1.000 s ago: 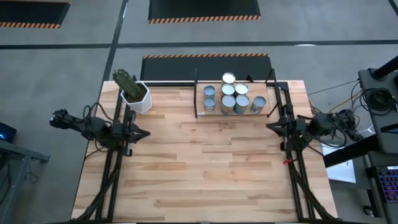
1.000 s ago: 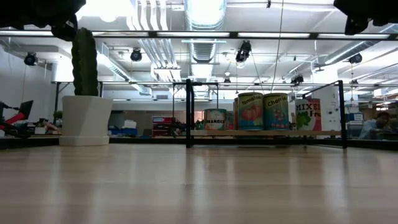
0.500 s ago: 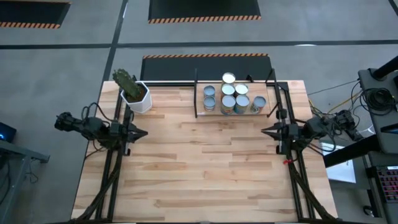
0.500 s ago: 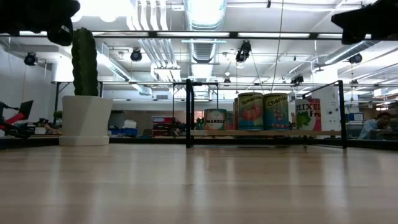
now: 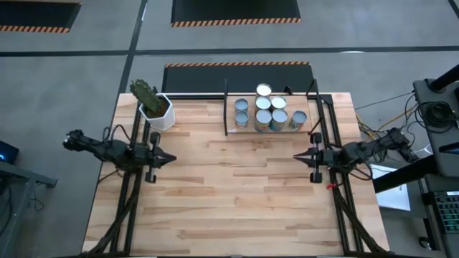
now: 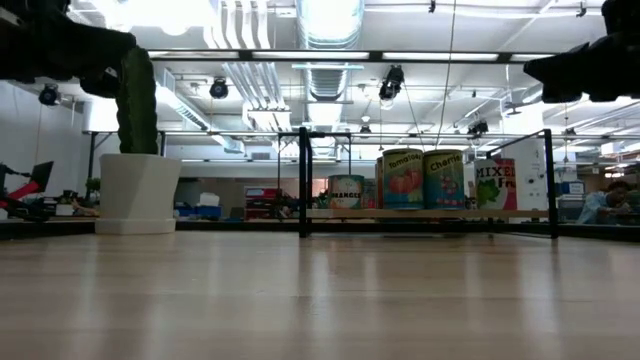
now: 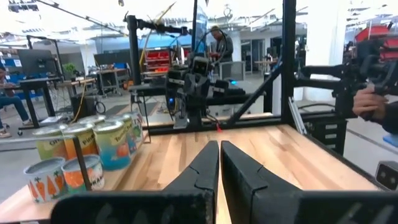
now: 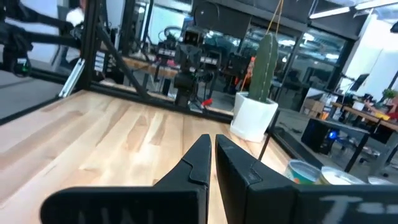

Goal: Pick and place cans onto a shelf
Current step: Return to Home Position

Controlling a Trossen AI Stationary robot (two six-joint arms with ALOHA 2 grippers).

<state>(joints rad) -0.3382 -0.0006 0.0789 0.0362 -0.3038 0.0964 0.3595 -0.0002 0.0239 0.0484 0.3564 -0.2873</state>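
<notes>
Left tool (image 5: 169,159): over the left part of the surface (image 5: 229,193), level, pointing toward centre. Fingers (image 7: 208,167) pressed nearly together, nothing between them. Closed, empty.

Right tool (image 5: 296,157): mirrors it over the right part of the surface, pointing at the left one. Fingers (image 8: 200,157) also drawn together, empty.

Cans (image 5: 264,113): all on the shelf (image 5: 302,102) at the far edge of the surface, right of centre, packed close, several touching. None left on the bare surface that I can see. Job looks done bar parking the arms.

Risks, as I judge them:
- The right arm lies just in front of the shelf's right posts. A wide swing on the way back could clip the frame and jolt the whole cluster.
- Cans stand tight, so one knocked can would likely take its neighbours with it. The one nearest the right end looks most exposed.
- The left arm sits close to the plant pot (image 5: 159,112) with its cactus (image 5: 143,92). An elbow swinging out could tip it.
- A person's hand (image 7: 372,103) shows beside the rig on the right arm's side, which is close for moving arms.

Writing, low view: "MIXED" with "Fr…" below it on the rightmost can (image 6: 496,184). "Charlie" on the teal can (image 6: 444,178). Likely "Tomatoes" on the red one (image 6: 404,178). "ORANGE" on the short can (image 6: 346,192), small and not certain. In the left wrist view, a can with a carrot picture (image 7: 48,180) has no legible words.
</notes>
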